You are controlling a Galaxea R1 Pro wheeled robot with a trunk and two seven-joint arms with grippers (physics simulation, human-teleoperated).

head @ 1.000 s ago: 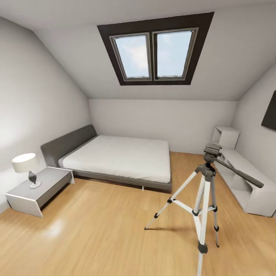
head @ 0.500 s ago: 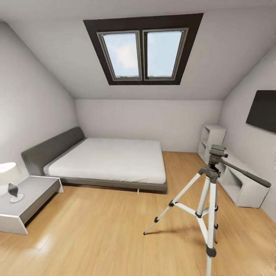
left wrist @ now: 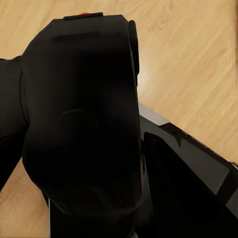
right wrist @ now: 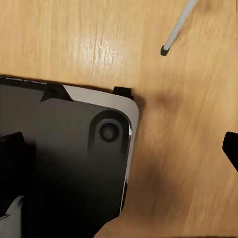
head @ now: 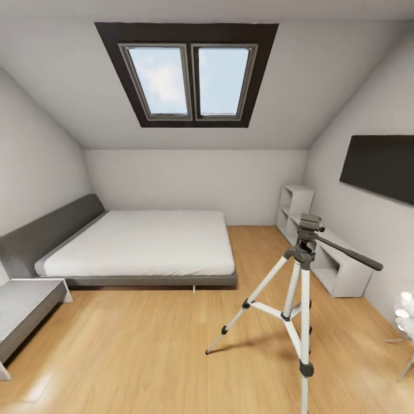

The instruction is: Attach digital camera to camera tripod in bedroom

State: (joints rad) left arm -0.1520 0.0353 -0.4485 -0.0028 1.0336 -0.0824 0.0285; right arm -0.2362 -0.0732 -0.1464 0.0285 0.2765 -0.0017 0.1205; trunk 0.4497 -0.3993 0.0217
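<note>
While the camera tripod (head: 299, 287) stands upright on the wood floor (head: 144, 345), the bed (head: 138, 244) lies beyond it and the white shelves (head: 322, 253) just behind its pan handle. The digital camera (left wrist: 82, 134) (red button at its edge) sits right before the left wrist lens; whether either gripper is closed cannot be told.

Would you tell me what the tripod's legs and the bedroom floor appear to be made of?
The tall silver-legged camera tripod looks like pale brushed metal tubing with black plastic-looking joints and feet, judging by its sheen. The light wood floor seems varnished plank or laminate: warm grain lines with soft glossy reflections.
</note>
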